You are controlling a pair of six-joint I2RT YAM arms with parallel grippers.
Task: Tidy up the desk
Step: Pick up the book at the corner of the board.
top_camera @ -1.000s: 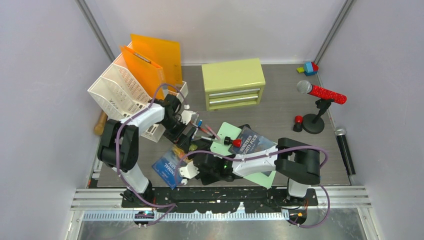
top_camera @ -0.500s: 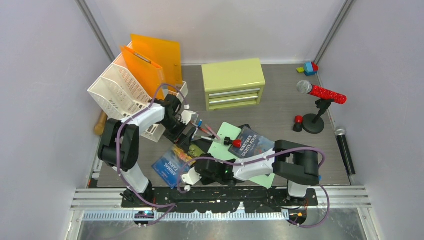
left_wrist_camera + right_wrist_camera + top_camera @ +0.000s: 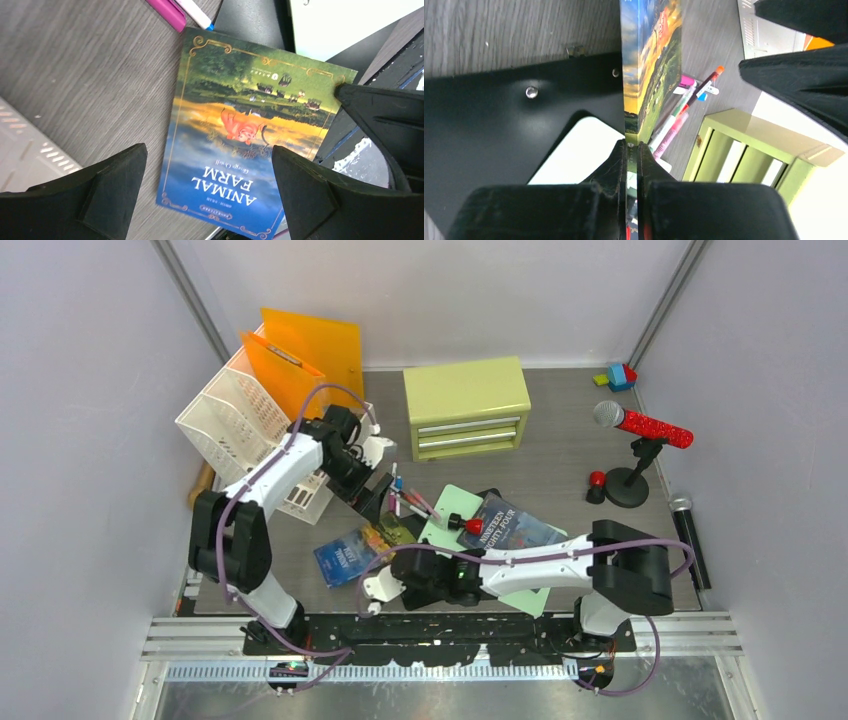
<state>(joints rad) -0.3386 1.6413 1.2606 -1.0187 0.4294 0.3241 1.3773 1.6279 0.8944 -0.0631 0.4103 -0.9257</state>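
Observation:
The Animal Farm book (image 3: 352, 553) is held tilted up over the front left of the dark wood-grain desk (image 3: 560, 455). My right gripper (image 3: 392, 568) is shut on the book's edge. In the right wrist view the book (image 3: 646, 65) runs edge-on out of the closed gripper (image 3: 631, 147). My left gripper (image 3: 378, 496) hovers open just behind the book. From the left wrist the cover (image 3: 240, 135) shows between the wide-apart fingers of the gripper (image 3: 207, 172), which touch nothing.
Pens (image 3: 410, 502), a light green pad (image 3: 448, 508) and a Nineteen Eighty-Four book (image 3: 505, 525) lie beside the grip. A white file basket (image 3: 240, 420) with orange folders (image 3: 305, 360) stands back left, a yellow-green drawer cabinet (image 3: 467, 405) behind. A red microphone (image 3: 640, 430) is at the right.
My right gripper has closed onto the book's edge and lifted it slightly. My left arm has pulled back a little, its gripper still open.

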